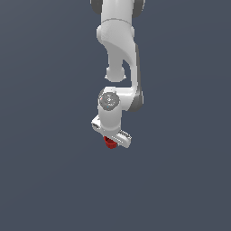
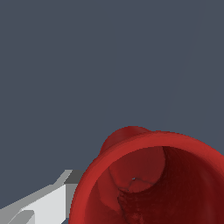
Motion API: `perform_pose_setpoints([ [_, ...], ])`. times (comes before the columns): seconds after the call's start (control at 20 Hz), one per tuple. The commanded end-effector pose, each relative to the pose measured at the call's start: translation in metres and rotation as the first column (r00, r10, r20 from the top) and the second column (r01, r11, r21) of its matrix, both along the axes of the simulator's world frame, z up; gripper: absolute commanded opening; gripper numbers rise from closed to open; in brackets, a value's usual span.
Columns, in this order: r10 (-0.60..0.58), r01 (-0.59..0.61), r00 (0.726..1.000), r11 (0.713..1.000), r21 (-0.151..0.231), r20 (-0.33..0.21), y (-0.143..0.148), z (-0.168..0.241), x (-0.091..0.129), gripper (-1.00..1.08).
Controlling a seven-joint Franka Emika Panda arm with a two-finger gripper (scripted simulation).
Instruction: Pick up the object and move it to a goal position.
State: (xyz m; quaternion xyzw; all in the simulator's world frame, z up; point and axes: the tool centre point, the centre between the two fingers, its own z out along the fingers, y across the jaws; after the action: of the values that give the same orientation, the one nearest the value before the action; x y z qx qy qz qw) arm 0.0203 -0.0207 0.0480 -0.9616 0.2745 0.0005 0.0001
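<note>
The gripper [image 1: 113, 135] is pinching the red pot [image 1: 110, 143], which is hanging just under the white hand at about 6 o'clock. In the wrist view its open rim [image 2: 148, 144] is facing the camera, a finger [image 2: 39, 203] pressing alongside, probably for carrying.

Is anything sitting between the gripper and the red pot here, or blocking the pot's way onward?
Nothing visible. The red pot is already right at the gripper, partly hidden under it, and the wrist view shows a finger beside the pot's rim. Only plain grey background surrounds them. No goal marker shows, so the onward path cannot be judged.
</note>
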Motion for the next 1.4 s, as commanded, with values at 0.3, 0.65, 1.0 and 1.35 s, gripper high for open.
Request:
perform_pose_setpoints([
  [0.3, 0.001, -0.001, 1.000, 1.000, 0.000, 0.001, 0.016, 0.020, -0.005, -1.00],
  [0.65, 0.001, -0.001, 1.000, 1.000, 0.000, 0.001, 0.052, 0.065, -0.017, -1.00],
  [1.0, 0.000, 0.000, 1.000, 1.000, -0.001, 0.001, 0.106, 0.133, -0.034, -1.00],
  [1.35, -0.001, 0.001, 1.000, 1.000, -0.002, 0.001, 0.161, 0.203, -0.050, -1.00],
])
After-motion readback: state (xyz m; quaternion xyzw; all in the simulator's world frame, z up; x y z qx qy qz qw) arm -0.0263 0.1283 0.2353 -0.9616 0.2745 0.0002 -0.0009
